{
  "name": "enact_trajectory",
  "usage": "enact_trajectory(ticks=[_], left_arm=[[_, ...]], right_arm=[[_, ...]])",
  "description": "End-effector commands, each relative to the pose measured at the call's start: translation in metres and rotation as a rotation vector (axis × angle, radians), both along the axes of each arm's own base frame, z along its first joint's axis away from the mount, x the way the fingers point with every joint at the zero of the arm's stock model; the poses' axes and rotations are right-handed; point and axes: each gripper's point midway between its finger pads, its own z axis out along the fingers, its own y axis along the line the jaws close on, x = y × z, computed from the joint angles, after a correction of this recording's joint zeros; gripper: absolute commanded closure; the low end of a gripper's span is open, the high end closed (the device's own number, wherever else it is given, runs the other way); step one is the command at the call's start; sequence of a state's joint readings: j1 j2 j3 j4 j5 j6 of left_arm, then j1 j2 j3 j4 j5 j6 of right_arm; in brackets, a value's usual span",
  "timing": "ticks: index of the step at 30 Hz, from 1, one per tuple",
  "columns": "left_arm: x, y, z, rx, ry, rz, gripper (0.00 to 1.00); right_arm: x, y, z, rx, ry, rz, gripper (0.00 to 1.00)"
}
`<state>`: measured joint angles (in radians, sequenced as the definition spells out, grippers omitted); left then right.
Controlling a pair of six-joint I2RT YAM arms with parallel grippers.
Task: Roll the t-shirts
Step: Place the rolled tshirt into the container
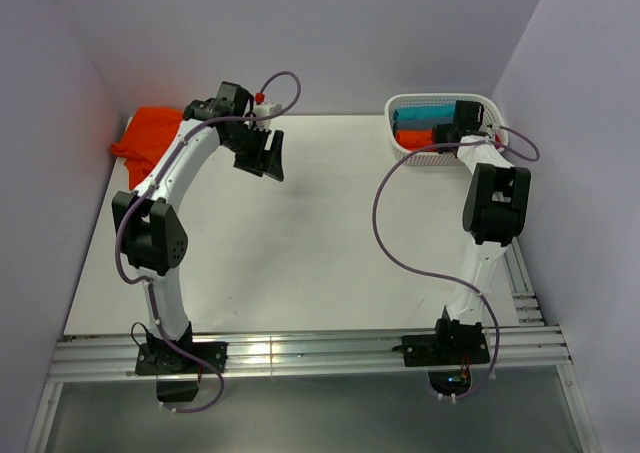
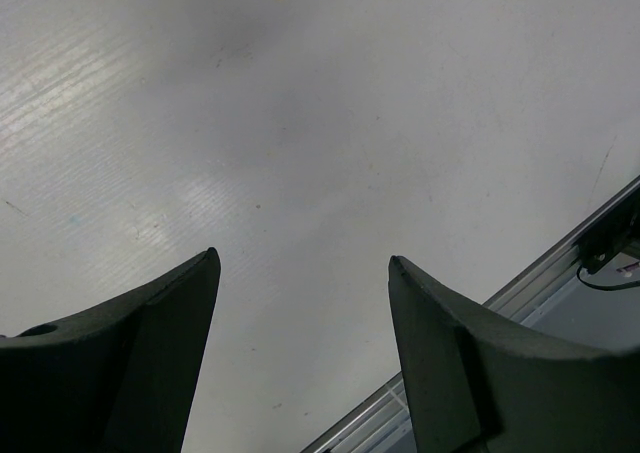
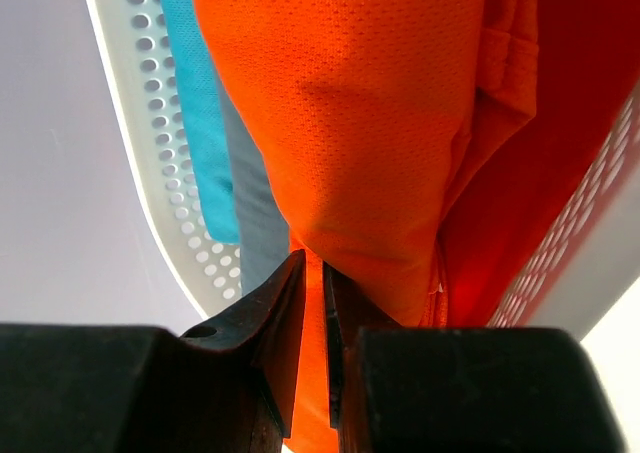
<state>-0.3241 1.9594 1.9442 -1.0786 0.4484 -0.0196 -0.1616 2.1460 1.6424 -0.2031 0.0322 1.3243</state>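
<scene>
A crumpled orange t-shirt point(image 1: 150, 133) lies at the table's far left corner. My left gripper point(image 1: 262, 158) hangs open and empty over bare table to its right; in the left wrist view point(image 2: 303, 258) white table and a bit of metal rail show between its fingers. My right gripper point(image 1: 450, 131) is down in the white basket point(image 1: 440, 98) at the far right. In the right wrist view its jaws point(image 3: 314, 263) are shut on a fold of another orange t-shirt point(image 3: 370, 123), which bulges just ahead of the fingertips.
The perforated basket wall point(image 3: 140, 93) holds a teal cloth point(image 3: 200, 103) to the left of the orange shirt and a darker red cloth point(image 3: 590, 73) to its right. An aluminium rail point(image 2: 560, 263) runs along the table's near edge. Walls close in the far side.
</scene>
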Motion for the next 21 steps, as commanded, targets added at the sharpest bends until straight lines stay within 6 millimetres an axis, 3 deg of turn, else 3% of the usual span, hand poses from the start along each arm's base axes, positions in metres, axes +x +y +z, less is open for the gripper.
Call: enact_trajectory(ticks=[1,9,15,21], left_arm=[[0.008,-0.006,0.016,-0.034,-0.042,-0.009,0.26],[0.013,-0.008,0.025,-0.042,-0.064,-0.018,0.25],[0.018,-0.011,0.033,-0.056,-0.081,-0.025,0.23],[0.024,-0.009,0.048,-0.050,-0.135,-0.012,0.22]], right_arm=[[-0.022,-0.007,-0.040,-0.024,0.140,0.007,0.80],[-0.011,-0.003,0.009,-0.032,0.006,0.029,0.73],[-0.002,-0.002,0.061,-0.053,-0.118,0.046,0.64],[-0.007,0.000,0.119,-0.084,-0.248,0.053,0.56]])
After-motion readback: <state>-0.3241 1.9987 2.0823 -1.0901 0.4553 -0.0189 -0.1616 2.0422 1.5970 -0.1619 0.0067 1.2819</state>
